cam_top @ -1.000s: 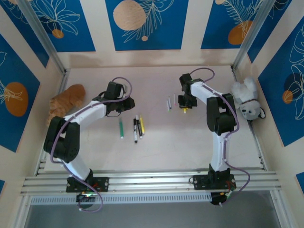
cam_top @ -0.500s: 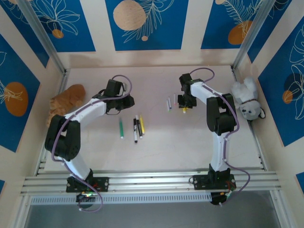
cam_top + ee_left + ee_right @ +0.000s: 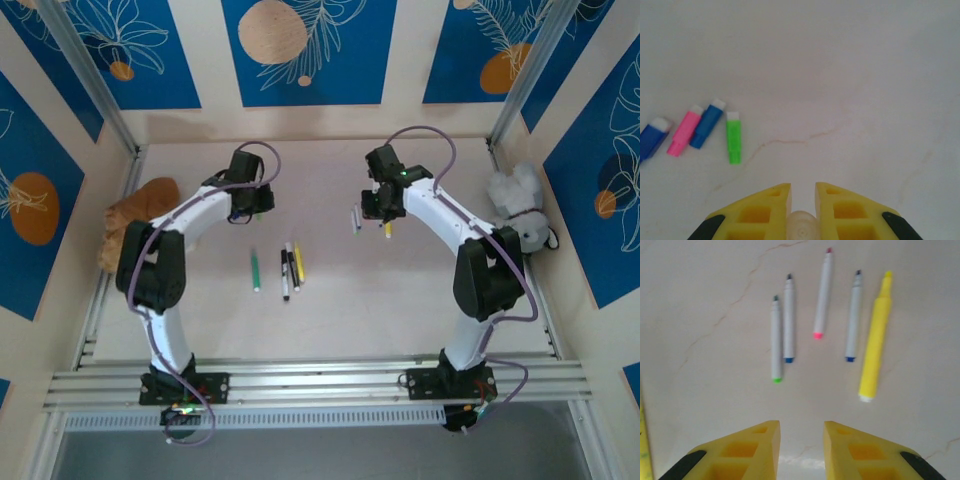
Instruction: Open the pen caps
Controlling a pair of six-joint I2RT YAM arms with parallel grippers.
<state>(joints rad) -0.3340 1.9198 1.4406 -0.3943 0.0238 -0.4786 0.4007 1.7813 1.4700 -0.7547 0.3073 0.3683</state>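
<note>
In the left wrist view my left gripper (image 3: 803, 186) is shut on a pale, see-through pen cap (image 3: 801, 225) deep between its yellow fingers. On the table ahead lie loose pen caps: blue (image 3: 653, 138), pink (image 3: 685, 131), blue (image 3: 707, 123) and green (image 3: 733, 137). My right gripper (image 3: 801, 424) stands open and empty above the table. Beyond it lie uncapped pens: white ones with green (image 3: 776, 340), blue (image 3: 789, 320), pink (image 3: 823, 292) and blue (image 3: 854, 315) ends, and a yellow pen (image 3: 876, 337). From above, the left gripper (image 3: 247, 205) and right gripper (image 3: 378, 208) are farther back than the pens (image 3: 288, 268) at mid-table.
An orange plush cat (image 3: 140, 215) lies at the left wall and a white plush toy (image 3: 518, 210) at the right wall. A metal rail (image 3: 320, 385) runs along the near edge. Patterned walls close in the table on three sides.
My right gripper has opened, leaving the yellow pen on the table, and drawn back to the left. My left gripper, still shut, has moved towards the back of the table.
</note>
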